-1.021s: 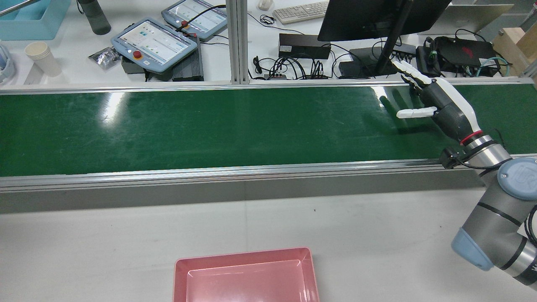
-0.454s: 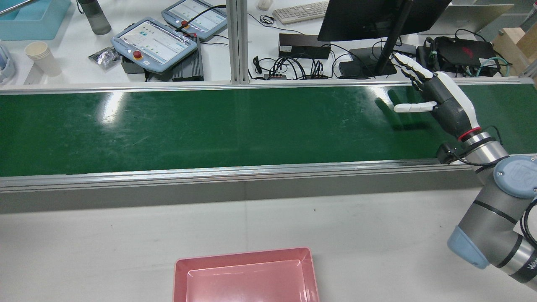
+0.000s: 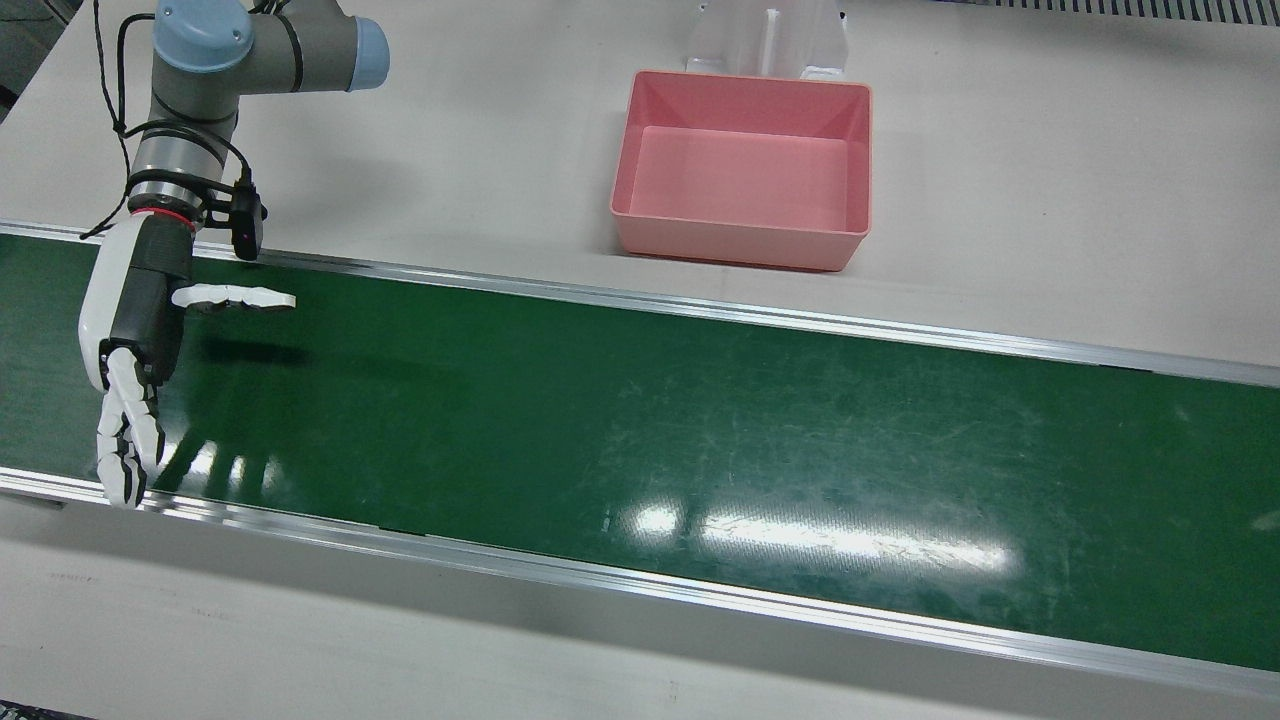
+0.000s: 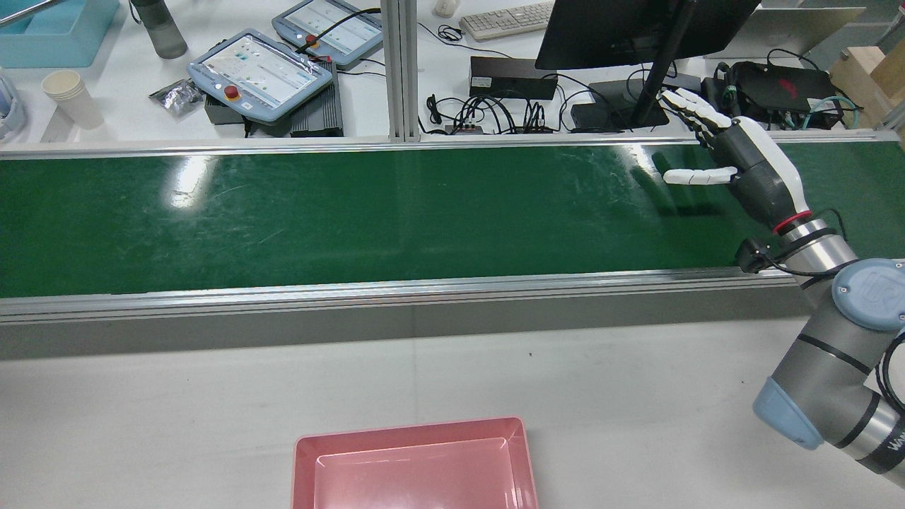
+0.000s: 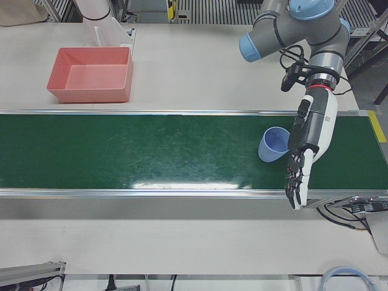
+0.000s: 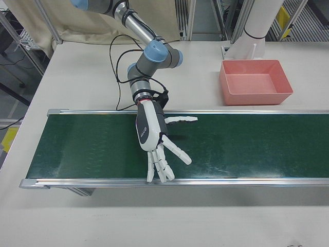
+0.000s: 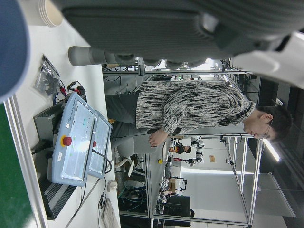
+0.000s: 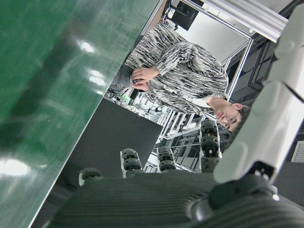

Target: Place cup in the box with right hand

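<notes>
Right hand (image 4: pixel 749 170) hangs spread and empty over the surface's (image 4: pixel 353 212) right end. Cup (image 5: pixel 273 145) sits near the opposite end. Recommend closing only once it stands between thumb and fingers.

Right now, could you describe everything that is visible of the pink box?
The pink box is a rectangular open-topped bin, seemingly of glossy plastic, with slightly sloping walls and a flat bottom. It stands upright and empty on the pale table, on the robot's side of the green belt and apart from it.

Front and rear views share the belt (image 3: pixel 640 440).
</notes>
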